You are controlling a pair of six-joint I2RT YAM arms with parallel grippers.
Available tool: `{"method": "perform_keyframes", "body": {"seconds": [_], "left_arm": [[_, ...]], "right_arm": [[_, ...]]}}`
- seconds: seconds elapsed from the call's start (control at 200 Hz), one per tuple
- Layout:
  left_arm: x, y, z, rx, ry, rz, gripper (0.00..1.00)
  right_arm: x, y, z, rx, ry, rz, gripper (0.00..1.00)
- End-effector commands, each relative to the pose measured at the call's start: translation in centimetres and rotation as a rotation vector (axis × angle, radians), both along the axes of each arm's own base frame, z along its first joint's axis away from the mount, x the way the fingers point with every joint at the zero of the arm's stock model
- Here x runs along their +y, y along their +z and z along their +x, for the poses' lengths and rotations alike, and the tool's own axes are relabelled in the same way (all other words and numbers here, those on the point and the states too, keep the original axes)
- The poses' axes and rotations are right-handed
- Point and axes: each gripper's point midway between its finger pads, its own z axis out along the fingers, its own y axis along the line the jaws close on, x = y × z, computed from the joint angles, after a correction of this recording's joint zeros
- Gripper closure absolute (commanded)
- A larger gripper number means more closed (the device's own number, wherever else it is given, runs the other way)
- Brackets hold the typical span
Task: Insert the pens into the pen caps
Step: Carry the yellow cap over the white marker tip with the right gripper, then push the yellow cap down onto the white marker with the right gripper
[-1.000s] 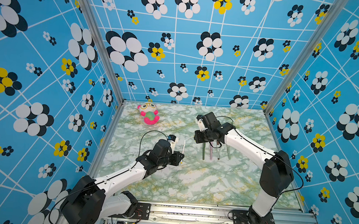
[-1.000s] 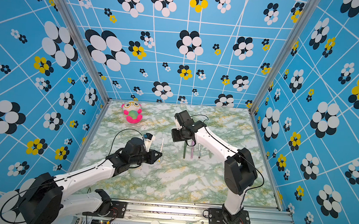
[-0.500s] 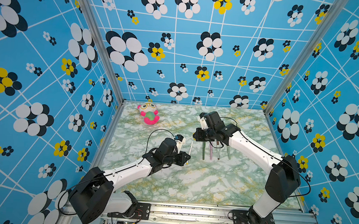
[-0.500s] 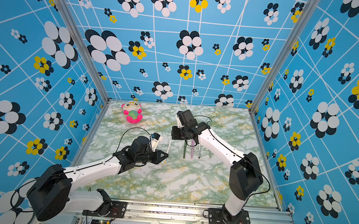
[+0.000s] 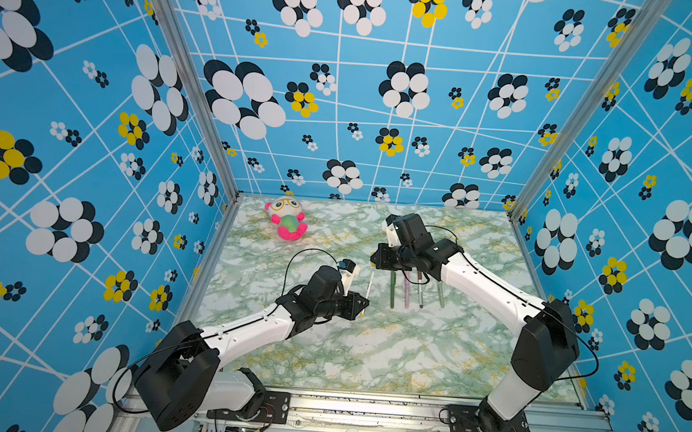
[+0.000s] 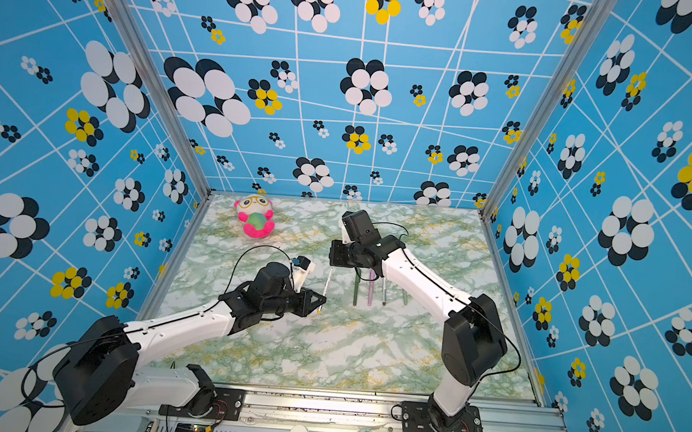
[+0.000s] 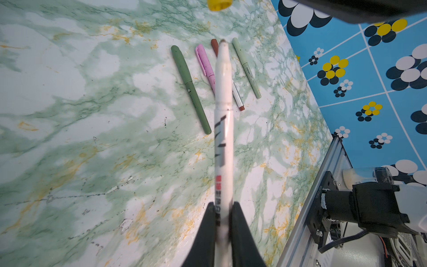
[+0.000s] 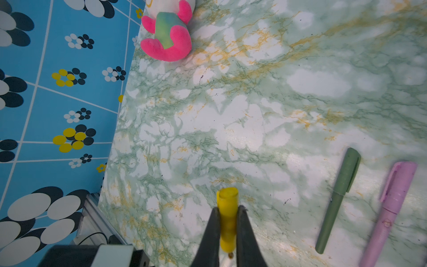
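- White plastic pen with black stripes [image 7: 223, 120] was clamped in the left gripper [image 7: 223, 205]. The jaws were closed on its rear portion, and its bare tip pointed away from the wrist.
- Yellow stubby plastic cap [image 8: 228, 198] was pinched between the closed jaws of the right gripper [image 8: 228, 208], one end projecting past the fingertips. That end looked open, but the view was too soft to be sure.
- In both top views the two grippers hung above the table, near each other. In the left wrist view the pen tip was aimed towards the cap [image 7: 219, 4], with a gap between them.
- Four capped pens lay side by side on the green-veined marble-pattern tabletop [image 5: 368, 352]: dark green pen [image 7: 190, 87], pink pen [image 7: 205, 64], white pen with brown cap [image 7: 238, 97] and pale green pen [image 7: 247, 69].
- Pink plush toy [image 5: 285, 221] sat near the far left corner, well apart from the pens.
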Motion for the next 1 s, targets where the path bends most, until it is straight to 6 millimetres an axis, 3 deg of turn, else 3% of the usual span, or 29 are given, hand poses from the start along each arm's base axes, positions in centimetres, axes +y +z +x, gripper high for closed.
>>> {"method": "perform_keyframes", "body": {"seconds": [0.0, 1.0], "left_arm": [[-0.2, 1.0, 0.6, -0.045, 0.006, -0.006, 1.00], [0.5, 1.0, 1.2, -0.063, 0.057, 0.012, 1.00]], "right_arm": [[-0.1, -0.3, 0.2, 0.009, -0.015, 0.011, 0.92], [0.6, -0.6, -0.8, 0.054, 0.004, 0.076, 0.92]]}}
